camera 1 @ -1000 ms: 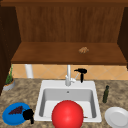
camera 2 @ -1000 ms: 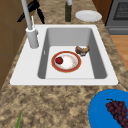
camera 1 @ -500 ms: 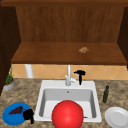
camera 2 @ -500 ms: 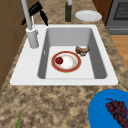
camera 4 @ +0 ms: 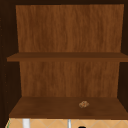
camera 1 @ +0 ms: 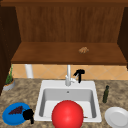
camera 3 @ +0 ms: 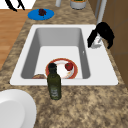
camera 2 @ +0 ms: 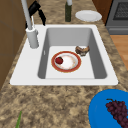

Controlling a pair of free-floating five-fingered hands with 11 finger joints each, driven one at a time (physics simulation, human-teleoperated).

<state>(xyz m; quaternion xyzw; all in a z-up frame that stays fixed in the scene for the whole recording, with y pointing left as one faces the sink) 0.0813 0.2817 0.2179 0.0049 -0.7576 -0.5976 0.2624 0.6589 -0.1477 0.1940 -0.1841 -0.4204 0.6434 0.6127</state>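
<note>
The right hand (camera 1: 79,74) is being held in the air just beside the faucet (camera 1: 68,76), at the back rim of the sink (camera 1: 93,86). In the right side view its fingers (camera 3: 91,40) are curled downward near the faucet handle (camera 3: 96,44); whether they are touching or grasping it cannot be told. The left hand (camera 1: 28,115) is hanging in front of the counter, away from the blue plate (camera 1: 8,118), on which grapes (camera 1: 16,110) are lying; its fingers look curled with nothing in them. In the basin, a red-rimmed plate (camera 2: 78,66) is carrying a small red fruit (camera 2: 59,60), with a brown pastry (camera 2: 82,50) just beside it. An olive-green bottle (camera 3: 53,82) and a white plate (camera 1: 117,117) are standing on the counter at the right.
</note>
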